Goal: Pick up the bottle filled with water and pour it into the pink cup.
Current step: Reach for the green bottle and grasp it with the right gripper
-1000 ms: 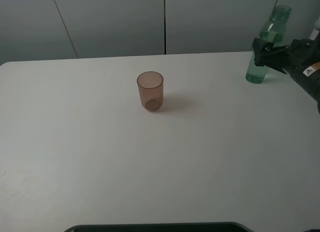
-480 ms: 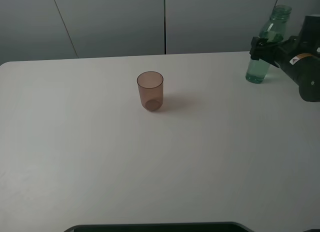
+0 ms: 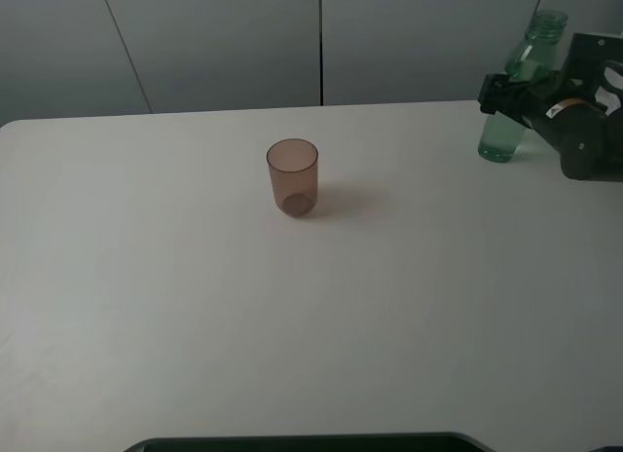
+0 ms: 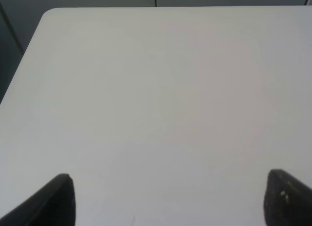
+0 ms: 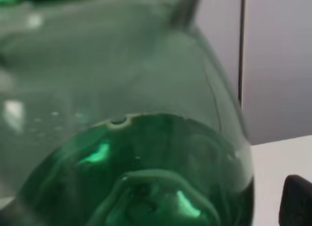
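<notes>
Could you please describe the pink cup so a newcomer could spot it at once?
On the white table, look slightly left of centre. The pink cup stands alone there, short and brownish-pink, unlike the tall green bottle.

The right gripper [image 3: 492,94] slides a little further toward 9 o'clock across the bottle [image 3: 502,140] in the high view. Its fingers [image 3: 506,87] now stick out further past the bottle's 9 o'clock side than a second ago. They also sit lower on the glass than before. Behind them the right arm [image 3: 584,145] swings round. Earlier it trailed away toward 4 o'clock of the bottle; now it lies almost level at 3 o'clock, its bulk shifted toward 12 o'clock.
</notes>
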Motion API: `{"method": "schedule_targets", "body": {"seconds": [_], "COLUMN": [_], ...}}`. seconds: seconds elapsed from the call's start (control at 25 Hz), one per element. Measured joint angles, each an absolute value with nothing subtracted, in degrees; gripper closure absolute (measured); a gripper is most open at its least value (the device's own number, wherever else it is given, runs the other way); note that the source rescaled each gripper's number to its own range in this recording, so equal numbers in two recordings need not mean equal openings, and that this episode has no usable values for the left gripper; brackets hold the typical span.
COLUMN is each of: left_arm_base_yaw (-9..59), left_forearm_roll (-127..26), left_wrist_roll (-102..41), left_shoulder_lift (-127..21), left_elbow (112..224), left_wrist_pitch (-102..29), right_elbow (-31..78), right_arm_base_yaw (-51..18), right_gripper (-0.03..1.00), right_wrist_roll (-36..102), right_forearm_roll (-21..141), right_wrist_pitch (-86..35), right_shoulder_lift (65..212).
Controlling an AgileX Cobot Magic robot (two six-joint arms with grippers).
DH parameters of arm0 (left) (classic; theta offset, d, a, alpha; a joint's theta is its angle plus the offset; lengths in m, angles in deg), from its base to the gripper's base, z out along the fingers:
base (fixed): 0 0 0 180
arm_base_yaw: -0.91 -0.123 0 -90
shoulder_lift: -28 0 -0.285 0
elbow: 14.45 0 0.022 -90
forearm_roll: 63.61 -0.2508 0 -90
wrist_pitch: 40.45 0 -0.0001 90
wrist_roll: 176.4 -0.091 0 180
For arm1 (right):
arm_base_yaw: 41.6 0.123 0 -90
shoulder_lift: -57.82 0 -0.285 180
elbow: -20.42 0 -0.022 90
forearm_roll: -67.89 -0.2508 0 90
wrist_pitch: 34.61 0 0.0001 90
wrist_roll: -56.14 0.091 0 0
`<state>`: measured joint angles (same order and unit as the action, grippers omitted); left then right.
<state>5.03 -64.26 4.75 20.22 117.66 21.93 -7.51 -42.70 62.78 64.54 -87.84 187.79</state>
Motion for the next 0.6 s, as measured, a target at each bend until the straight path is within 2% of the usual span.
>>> {"method": "schedule_targets", "body": {"seconds": [0.36,0.4,0.44,0.48,0.52,0.56,0.6], "left_arm_base_yaw": [5.0,5.0,5.0,5.0,5.0,5.0,5.0], "left_forearm_roll": [-64.3,-64.3,-64.3,-64.3,-64.3,-64.3,-64.3], "left_wrist_roll": [4.7,4.7,4.7,4.7,4.7,4.7,4.7], "left_shoulder_lift": [20.2,20.2,20.2,20.2,20.2,20.2,20.2], "left_elbow": [117.7,117.7,117.7,117.7,117.7,117.7,117.7], "left_wrist_pitch": [21.9,21.9,21.9,21.9,21.9,21.9,21.9], "right_elbow": [-4.3,-4.3,-4.3,-4.3,-4.3,-4.2,-4.2], "right_arm_base_yaw": [-42.7,-42.7,-42.7,-42.7,-42.7,-42.7,-42.7], "right_gripper": [-0.03,0.01,0.16,0.39,0.75,0.95,0.97], "right_wrist_roll": [62.6,62.6,62.3,62.0,61.8,61.3,61.4], "right_forearm_roll": [63.7,63.7,63.7,63.7,63.8,63.6,63.5], "right_wrist_pitch": [-84.1,-84.1,-84.0,-84.0,-84.0,-83.7,-83.7], "right_shoulder_lift": [189.8,189.8,189.8,189.8,189.8,189.8,189.8]}}
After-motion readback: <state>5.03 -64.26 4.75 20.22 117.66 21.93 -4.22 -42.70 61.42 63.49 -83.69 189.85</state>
